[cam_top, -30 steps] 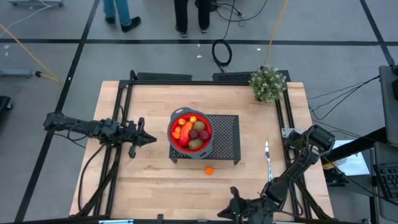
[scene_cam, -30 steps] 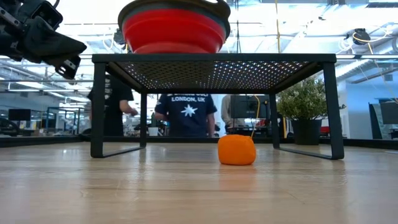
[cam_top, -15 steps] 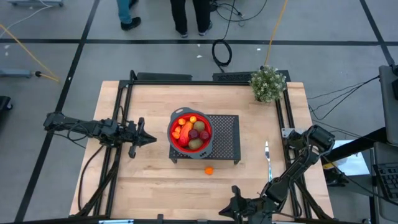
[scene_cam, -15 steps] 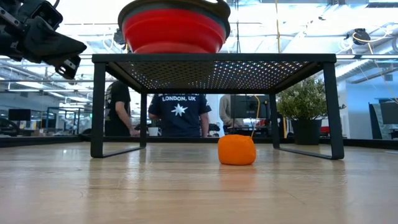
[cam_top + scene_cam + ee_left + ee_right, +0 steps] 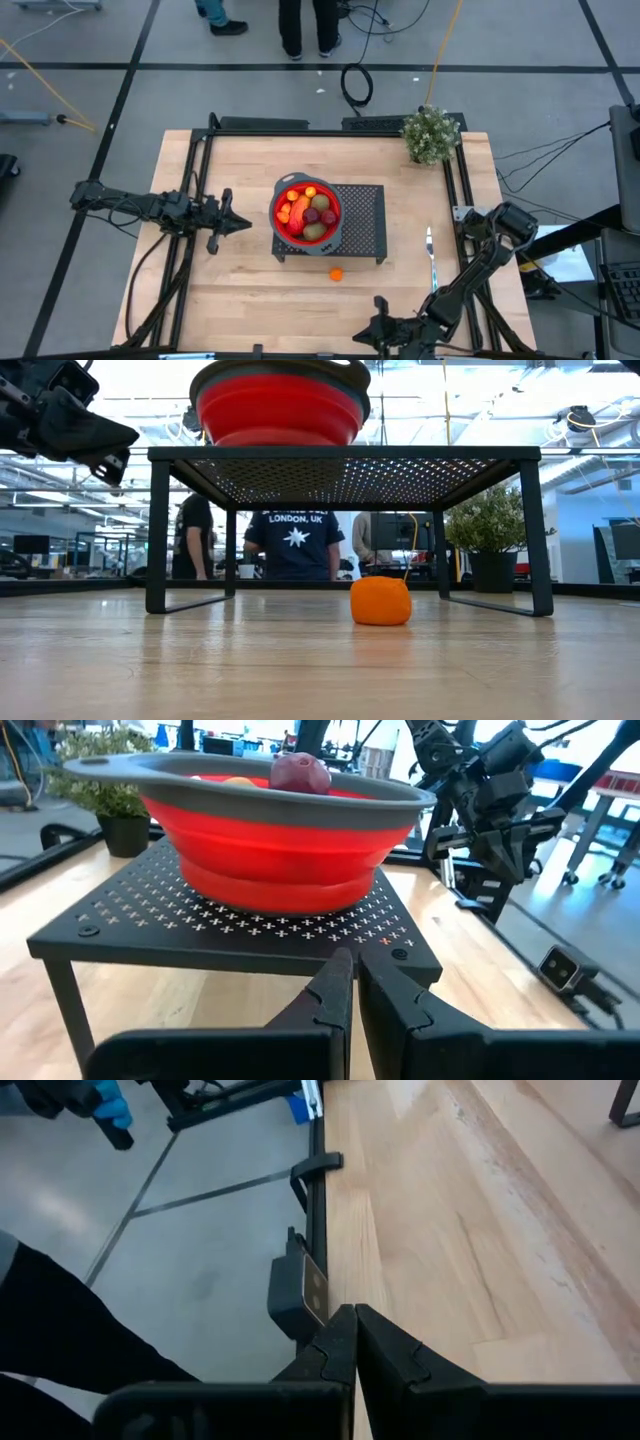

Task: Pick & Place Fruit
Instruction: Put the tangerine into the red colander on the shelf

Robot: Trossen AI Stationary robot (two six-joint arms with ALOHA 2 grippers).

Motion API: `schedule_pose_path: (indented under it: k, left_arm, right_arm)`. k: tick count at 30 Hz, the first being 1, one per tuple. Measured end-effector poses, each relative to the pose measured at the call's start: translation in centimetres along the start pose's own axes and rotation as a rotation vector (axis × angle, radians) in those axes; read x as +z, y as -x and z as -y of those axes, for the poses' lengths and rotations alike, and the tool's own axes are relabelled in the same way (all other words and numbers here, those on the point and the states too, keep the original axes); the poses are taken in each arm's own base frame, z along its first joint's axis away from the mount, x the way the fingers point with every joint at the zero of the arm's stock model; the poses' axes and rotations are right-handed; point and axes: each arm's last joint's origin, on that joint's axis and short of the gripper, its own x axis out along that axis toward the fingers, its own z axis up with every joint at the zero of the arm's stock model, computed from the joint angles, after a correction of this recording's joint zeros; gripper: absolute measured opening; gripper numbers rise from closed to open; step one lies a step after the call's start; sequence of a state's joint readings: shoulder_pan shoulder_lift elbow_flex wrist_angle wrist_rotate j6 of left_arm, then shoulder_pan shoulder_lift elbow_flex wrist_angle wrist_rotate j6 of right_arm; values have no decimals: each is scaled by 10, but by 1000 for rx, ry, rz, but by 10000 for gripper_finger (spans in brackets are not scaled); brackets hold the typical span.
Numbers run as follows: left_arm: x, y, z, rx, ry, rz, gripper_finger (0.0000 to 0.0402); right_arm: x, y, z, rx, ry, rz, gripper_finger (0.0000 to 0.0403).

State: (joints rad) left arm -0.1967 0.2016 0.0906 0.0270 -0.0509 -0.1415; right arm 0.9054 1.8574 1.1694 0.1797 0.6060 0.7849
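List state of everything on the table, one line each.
left gripper: shut, empty, beside the bowl.
right gripper: shut, empty, at the table's near edge.
red bowl: upright on the rack, holding fruit.
black rack: standing on the table.
orange ball: loose on the table, in front of the rack.
potted plant: upright, far right corner.
utensil: lying flat.
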Motion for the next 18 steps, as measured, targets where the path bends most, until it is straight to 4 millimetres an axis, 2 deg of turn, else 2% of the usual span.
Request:
schedule_pose_path:
  k: [7,18]
  left_arm:
    - [0,0,0,-1,-39,-1,19]
    - [0,0,0,-1,-44,-1,19]
  right_arm:
    - [-21,-11,2,-15,-14,-31,0]
    - [-24,-8,3,-81,-6,1,0]
